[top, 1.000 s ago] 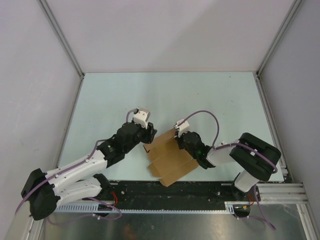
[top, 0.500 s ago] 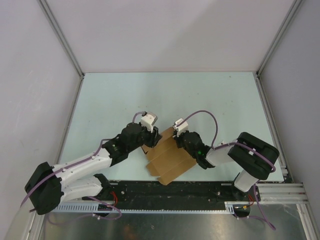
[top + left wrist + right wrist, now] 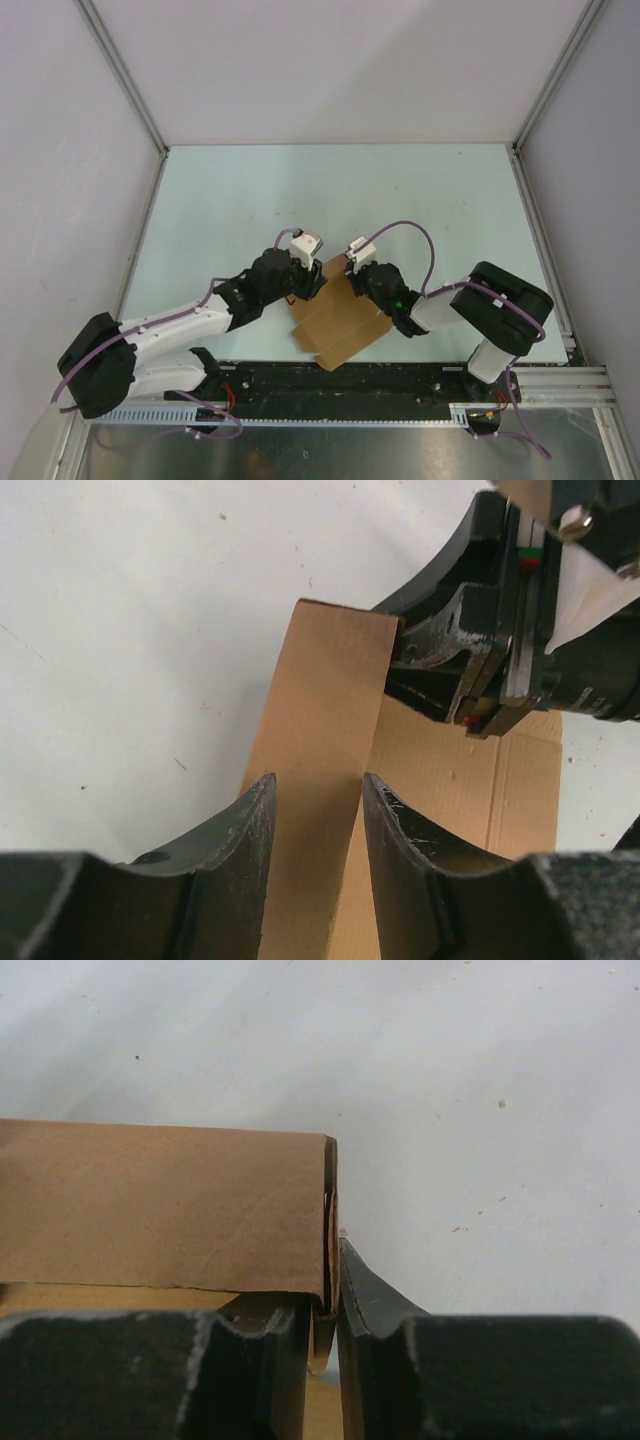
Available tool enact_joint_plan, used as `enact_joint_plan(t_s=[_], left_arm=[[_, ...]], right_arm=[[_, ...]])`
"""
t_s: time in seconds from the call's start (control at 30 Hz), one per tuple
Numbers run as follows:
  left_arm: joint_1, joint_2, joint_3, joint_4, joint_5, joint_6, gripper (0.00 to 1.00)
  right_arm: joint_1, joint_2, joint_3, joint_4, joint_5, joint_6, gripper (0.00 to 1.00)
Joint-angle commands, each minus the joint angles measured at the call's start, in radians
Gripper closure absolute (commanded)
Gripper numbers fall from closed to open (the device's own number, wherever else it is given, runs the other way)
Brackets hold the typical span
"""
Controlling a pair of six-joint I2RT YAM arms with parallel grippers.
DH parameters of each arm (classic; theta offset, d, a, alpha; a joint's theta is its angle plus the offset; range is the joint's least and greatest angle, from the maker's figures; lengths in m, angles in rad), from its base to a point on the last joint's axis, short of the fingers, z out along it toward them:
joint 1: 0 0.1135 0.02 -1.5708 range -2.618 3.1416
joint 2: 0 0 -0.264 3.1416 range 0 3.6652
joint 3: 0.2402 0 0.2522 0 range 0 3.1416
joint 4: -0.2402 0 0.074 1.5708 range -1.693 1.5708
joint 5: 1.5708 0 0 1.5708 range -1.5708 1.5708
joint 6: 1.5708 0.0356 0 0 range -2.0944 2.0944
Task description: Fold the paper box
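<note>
The paper box point(image 3: 340, 320) is a flat brown cardboard sheet, partly folded, lying near the table's front edge between the two arms. My left gripper point(image 3: 312, 272) is at its far left corner. In the left wrist view its jaws point(image 3: 315, 790) stand open astride a narrow raised flap point(image 3: 325, 700), with no gap showing on either side. My right gripper point(image 3: 352, 276) is at the box's far edge and is shut on a doubled cardboard wall point(image 3: 170, 1200), pinched between its fingers point(image 3: 330, 1278). The right gripper's black body point(image 3: 500, 630) shows just beyond the flap.
The pale green table point(image 3: 330, 190) stretches away behind the box. White walls with metal corner posts point(image 3: 125, 80) close it in. A black rail point(image 3: 340, 380) with cables runs along the near edge, just below the box.
My left arm has swung right, bringing its gripper from beside the box onto the flap, and its jaws have narrowed a little. The right gripper and box have hardly moved.
</note>
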Motion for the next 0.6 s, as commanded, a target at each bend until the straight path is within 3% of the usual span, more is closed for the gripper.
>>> enact_joint_plan(t_s=[0.0, 0.1, 0.43, 0.57], left_arm=[[-0.006, 0.01, -0.021, 0.042, 0.012, 0.021, 0.55], [-0.006, 0.03, -0.021, 0.043, 0.013, 0.018, 0.56], [-0.007, 0.066, -0.026, 0.047, 0.007, 0.015, 0.57], [-0.007, 0.074, -0.024, 0.047, 0.008, 0.013, 0.58]], right_arm=[[-0.005, 0.012, -0.001, 0.06, -0.011, -0.001, 0.8], [-0.005, 0.006, -0.001, 0.052, -0.016, -0.001, 0.79], [-0.002, -0.073, -0.001, -0.06, -0.028, 0.04, 0.57], [0.0, -0.154, -0.009, -0.135, -0.02, 0.063, 0.54]])
